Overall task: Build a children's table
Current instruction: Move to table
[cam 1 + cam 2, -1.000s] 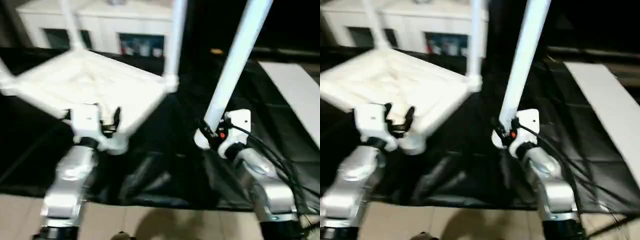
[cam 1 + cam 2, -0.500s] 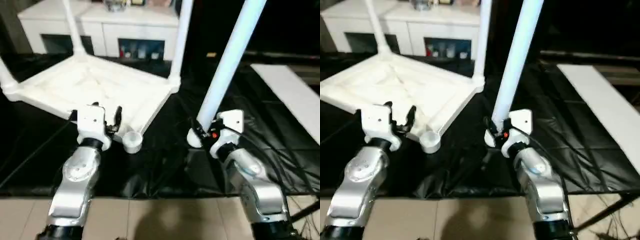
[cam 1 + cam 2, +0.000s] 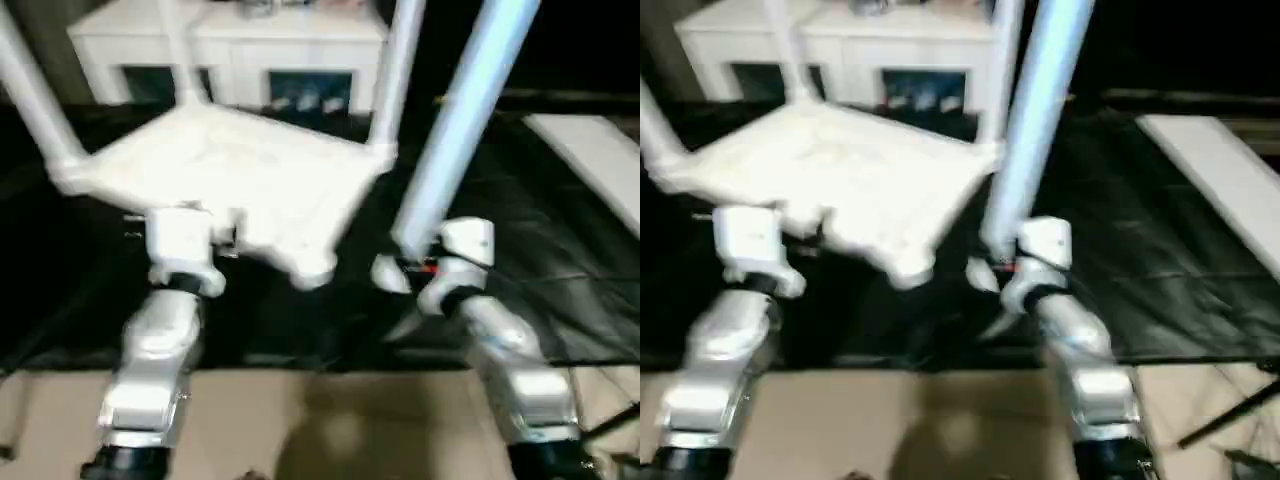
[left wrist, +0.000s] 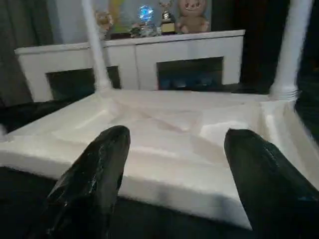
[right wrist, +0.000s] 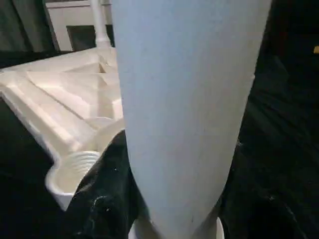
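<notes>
Tabletop [image 3: 240,180]: white ribbed plastic, underside up on black-sheeted surface [image 3: 560,260], three tapered legs socketed. Left gripper [image 4: 172,164] level at its near edge, jaws wide, empty. Right gripper [image 3: 405,268] jaws clasp fourth leg [image 3: 455,130], smooth tube, tilted.

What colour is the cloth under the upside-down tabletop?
Black; the cloth shows best in the left eye view, under the white tabletop.

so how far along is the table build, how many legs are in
Three legs already stand up from the upside-down tabletop: at the near left corner, far left and far right. The right gripper holds the fourth leg upright. The left gripper sits open at the tabletop's near edge. Left to do: seat that leg in the empty near corner socket.
</notes>
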